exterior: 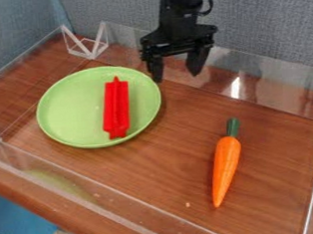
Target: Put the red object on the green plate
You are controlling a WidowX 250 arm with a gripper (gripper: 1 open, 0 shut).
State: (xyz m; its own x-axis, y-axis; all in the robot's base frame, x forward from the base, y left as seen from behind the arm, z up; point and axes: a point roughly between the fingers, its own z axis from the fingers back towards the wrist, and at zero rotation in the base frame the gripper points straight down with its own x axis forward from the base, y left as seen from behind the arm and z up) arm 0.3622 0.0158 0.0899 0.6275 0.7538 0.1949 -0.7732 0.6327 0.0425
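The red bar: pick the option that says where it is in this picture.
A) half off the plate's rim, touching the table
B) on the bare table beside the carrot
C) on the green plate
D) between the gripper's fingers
C: the red bar lies wholly within the rim of the green plate, with the open gripper apart from it.
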